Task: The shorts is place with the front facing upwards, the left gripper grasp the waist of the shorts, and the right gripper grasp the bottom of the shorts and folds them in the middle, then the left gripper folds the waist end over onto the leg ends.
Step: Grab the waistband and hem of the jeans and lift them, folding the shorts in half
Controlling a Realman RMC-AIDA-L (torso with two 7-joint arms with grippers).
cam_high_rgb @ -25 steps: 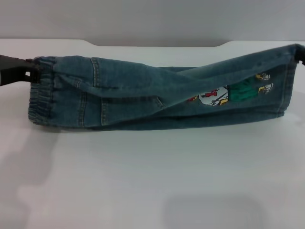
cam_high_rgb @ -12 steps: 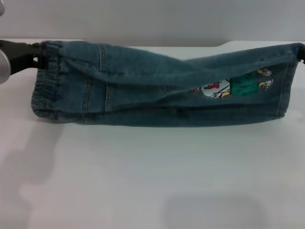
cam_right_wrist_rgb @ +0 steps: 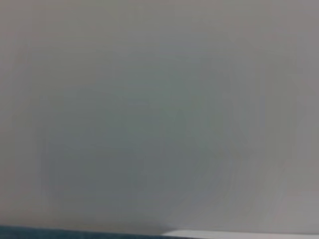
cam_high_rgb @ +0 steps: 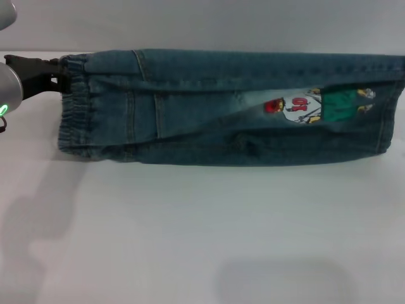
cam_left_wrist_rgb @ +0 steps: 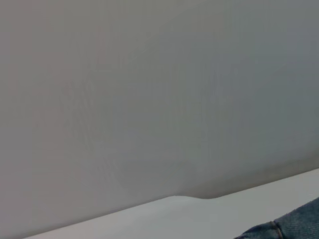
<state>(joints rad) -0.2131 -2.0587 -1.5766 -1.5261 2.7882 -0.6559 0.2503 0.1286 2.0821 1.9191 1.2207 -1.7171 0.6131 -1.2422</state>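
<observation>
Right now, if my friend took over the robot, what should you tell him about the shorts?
Left gripper: shut on the waist, at the table's left, holding its top edge up.
Right gripper: out of view past the right edge; the leg ends are lifted there too, so something is holding them up.
Shorts: denim, stretched out sideways between the two ends, hanging as a long band, lower edge touching the white table. The cartoon patch shows near the leg ends.
Done: both ends picked up, lengthwise fold under way.
Left: lay the shorts down, then fold the waist end over onto the leg ends.
</observation>
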